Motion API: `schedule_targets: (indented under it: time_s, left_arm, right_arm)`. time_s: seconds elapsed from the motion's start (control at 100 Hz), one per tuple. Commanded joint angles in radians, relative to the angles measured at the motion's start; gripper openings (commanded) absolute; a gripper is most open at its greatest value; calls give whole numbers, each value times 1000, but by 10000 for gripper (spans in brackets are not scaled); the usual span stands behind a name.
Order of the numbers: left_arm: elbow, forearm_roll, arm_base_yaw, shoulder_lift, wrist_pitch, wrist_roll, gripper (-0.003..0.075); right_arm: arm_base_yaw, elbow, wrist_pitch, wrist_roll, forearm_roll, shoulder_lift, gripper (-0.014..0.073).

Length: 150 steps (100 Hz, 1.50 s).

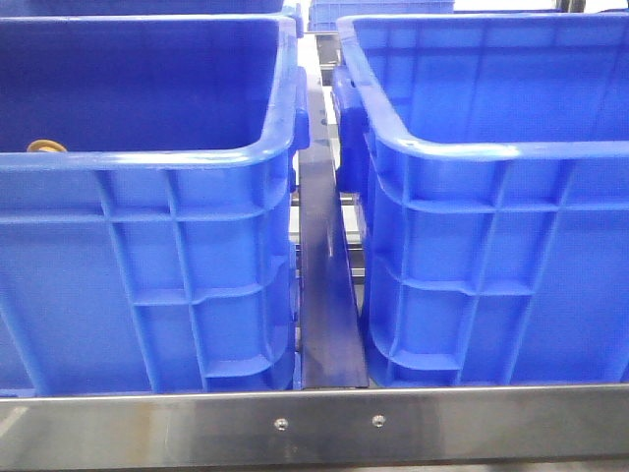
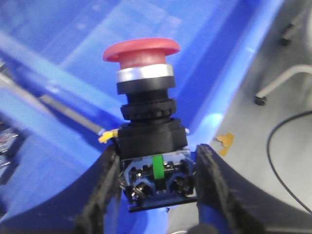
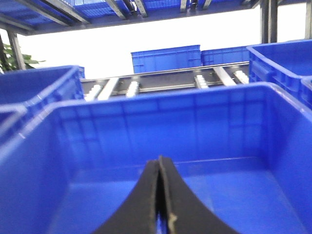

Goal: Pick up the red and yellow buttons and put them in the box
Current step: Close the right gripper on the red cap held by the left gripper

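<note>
My left gripper [image 2: 157,157] is shut on the red button [image 2: 141,51], a dark red domed cap on a silver ring, black body and contact block. The fingers [image 2: 105,180] clamp the block from both sides and hold it above a blue crate's rim [image 2: 229,83]. A yellow-orange round thing [image 1: 45,147], likely the yellow button, peeks over the near rim inside the left crate [image 1: 147,157]. My right gripper [image 3: 159,160] is shut and empty, inside a blue crate [image 3: 161,122]. Neither gripper shows in the front view.
The right crate [image 1: 491,152] stands beside the left one, a shiny steel bar [image 1: 329,285] between them. A steel rail [image 1: 314,423] runs along the front. Grey floor with a black cable [image 2: 282,146] lies beyond the crate. More blue crates [image 3: 165,58] stand behind rollers.
</note>
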Motion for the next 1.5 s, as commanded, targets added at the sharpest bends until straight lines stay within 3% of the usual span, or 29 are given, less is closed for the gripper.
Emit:
schedule_targets:
  time_s: [0.0, 0.12, 0.26, 0.52, 0.57, 0.64, 0.71, 0.72, 0.79, 0.88, 0.99, 1.31, 1.49]
  left_arm:
    - [-27, -4, -14, -16, -78, 3, -19]
    - [-27, -4, -14, -4, -81, 3, -19]
    - [-27, -4, -14, 7, -82, 3, -19]
    - [-27, -4, -14, 20, -85, 3, -19]
    - [-27, -6, -14, 20, -85, 3, -19]
    - [-27, -6, -14, 20, -85, 3, -19]
    - [-27, -7, -14, 20, -85, 3, -19]
    - [-27, -7, -14, 20, -85, 3, -19]
    - [-27, -7, -14, 20, -85, 3, -19]
    - [-27, -7, -14, 20, -85, 3, -19]
    - [-27, -10, -14, 20, -85, 3, -19]
    - [-27, -13, -14, 20, -85, 2, -19]
    - [-27, -13, -14, 20, -85, 2, -19]
  right_arm:
    - [0, -149, 83, 0, 40, 67, -105]
    - [0, -336, 332, 0, 76, 199, -105]
    - [0, -518, 524, 0, 123, 368, -105]
    - [0, -615, 561, 0, 241, 567, -83]
    - [0, -615, 563, 0, 256, 587, -28]
    - [0, -615, 567, 0, 283, 608, 117]
    - [0, -615, 567, 0, 319, 617, 308]
    - [0, -615, 567, 0, 327, 617, 367]
    - [0, -613, 567, 0, 370, 619, 519]
    - [0, -613, 568, -31, 443, 620, 626]
    - [0, -613, 581, -144, 615, 643, 621]
    - [0, -613, 714, -635, 1228, 881, 616]
    - [0, -613, 788, -783, 1394, 1008, 616]
